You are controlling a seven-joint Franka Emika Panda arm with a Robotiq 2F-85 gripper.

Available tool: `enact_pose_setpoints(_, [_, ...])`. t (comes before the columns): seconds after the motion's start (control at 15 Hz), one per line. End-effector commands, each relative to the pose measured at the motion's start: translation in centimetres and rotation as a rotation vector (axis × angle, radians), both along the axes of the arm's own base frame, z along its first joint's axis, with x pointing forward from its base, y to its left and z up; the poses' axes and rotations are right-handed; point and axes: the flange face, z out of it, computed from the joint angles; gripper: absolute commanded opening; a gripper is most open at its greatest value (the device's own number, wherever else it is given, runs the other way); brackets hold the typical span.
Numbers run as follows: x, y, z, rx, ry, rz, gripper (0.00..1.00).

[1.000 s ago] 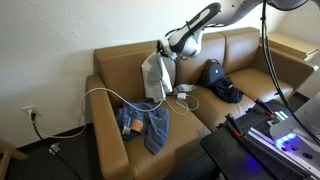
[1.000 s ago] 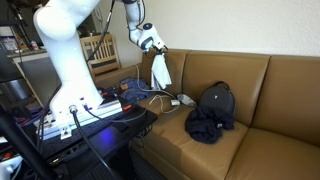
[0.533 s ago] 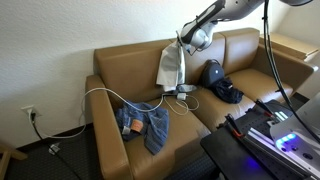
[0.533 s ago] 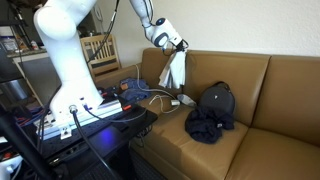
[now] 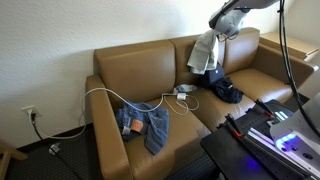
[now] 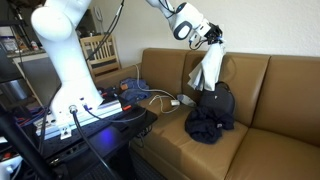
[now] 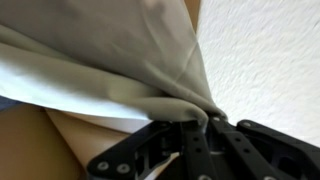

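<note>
A dark bag (image 6: pixel 218 98) is seen standing on the sofa (image 6: pixel 285 95) against the backrest; whether it is zipped, and what is inside it, cannot be told. A dark garment (image 6: pixel 203 126) is heaped against the bag's front, at 7 o'clock from it, lying on the seat and not inside the bag. Any print on the bag is too small to be read. The claw (image 6: pixel 213 38) is held high over the backrest, clenched on the top edge of a pale cloth (image 6: pixel 208 70). In the wrist view the cloth (image 7: pixel 120 60) is shown bunched and pinched between the black fingers (image 7: pixel 190 125) of the claw (image 7: pixel 205 118), and it fans out towards 10 o'clock, with a white wall (image 7: pixel 265 60) behind. In both exterior views the cloth (image 5: pixel 205 53) is seen hanging freely at 6 o'clock from the claw (image 5: pixel 223 28), its lower hem just above the bag (image 5: pixel 214 76). Jeans (image 5: pixel 146 126) lie on the far seat, at 8 o'clock from the cloth and well apart, and a white cable (image 5: pixel 108 94) is looped across the cushion beside them.
</note>
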Motion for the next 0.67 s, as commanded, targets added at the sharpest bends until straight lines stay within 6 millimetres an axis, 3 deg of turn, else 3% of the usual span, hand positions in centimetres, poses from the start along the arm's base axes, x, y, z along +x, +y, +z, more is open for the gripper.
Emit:
enact_pose_setpoints(0.0, [-2.8, -7.9, -3.1, 0.043, -0.012, -0.198, 0.02])
enact_pose_setpoints(0.07, [-3.7, -9.1, -5.2, 0.056, -0.002, -0.256, 0.02])
enact_pose_setpoints(0.2, [-5.7, -9.5, -10.6, 0.092, 0.026, -0.373, 0.02])
enact_pose_setpoints(0.27, [-6.6, -8.5, -13.8, 0.132, 0.057, -0.418, 0.32])
enact_pose_setpoints(0.47, [-8.3, -4.2, -20.9, 0.275, 0.173, -0.496, 0.47])
enact_pose_setpoints(0.6, [-7.4, -0.3, -24.4, 0.330, 0.234, -0.478, 0.62])
